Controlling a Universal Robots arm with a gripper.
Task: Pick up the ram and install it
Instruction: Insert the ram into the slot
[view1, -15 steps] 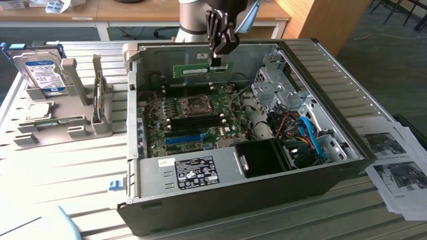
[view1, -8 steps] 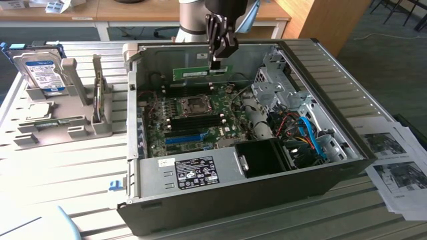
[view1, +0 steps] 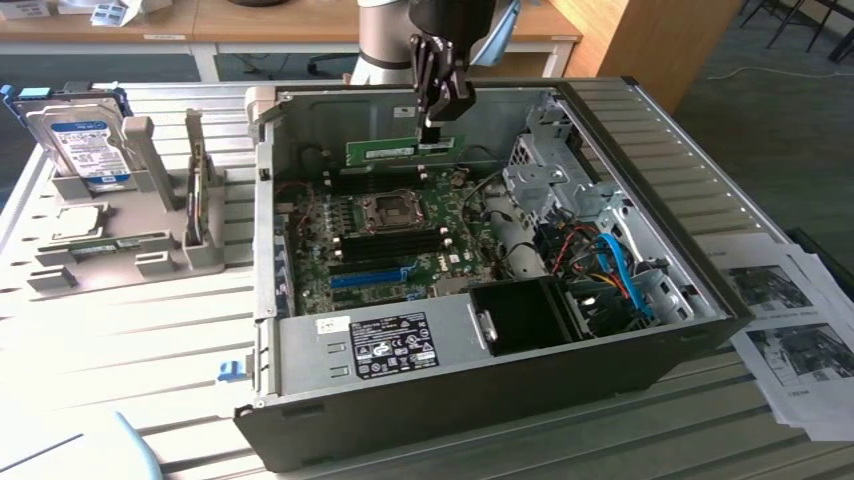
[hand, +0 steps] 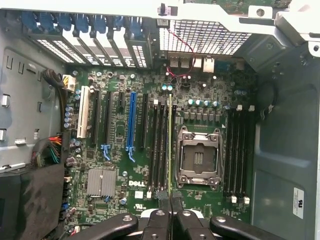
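The ram (view1: 400, 152) is a thin green stick with a white label. It hangs level inside the open computer case (view1: 694, 190), above the motherboard (view1: 387, 235). My gripper (view1: 433, 140) is shut on its top edge near one end. In the wrist view the ram (hand: 170, 145) shows edge-on as a narrow line running out from my gripper (hand: 171, 207). There it lies over the black memory slots (hand: 159, 145) beside the CPU socket (hand: 199, 157), and I cannot tell whether it touches a slot.
A long blue slot (hand: 131, 120) and several black ones lie further from the socket. The case also holds a power supply (view1: 387, 345), a black shroud (view1: 527, 315) and blue cables (view1: 621, 275). A hard drive (view1: 87, 145) stands in grey holders at the exterior view's left. Papers (view1: 787, 320) lie at its right.
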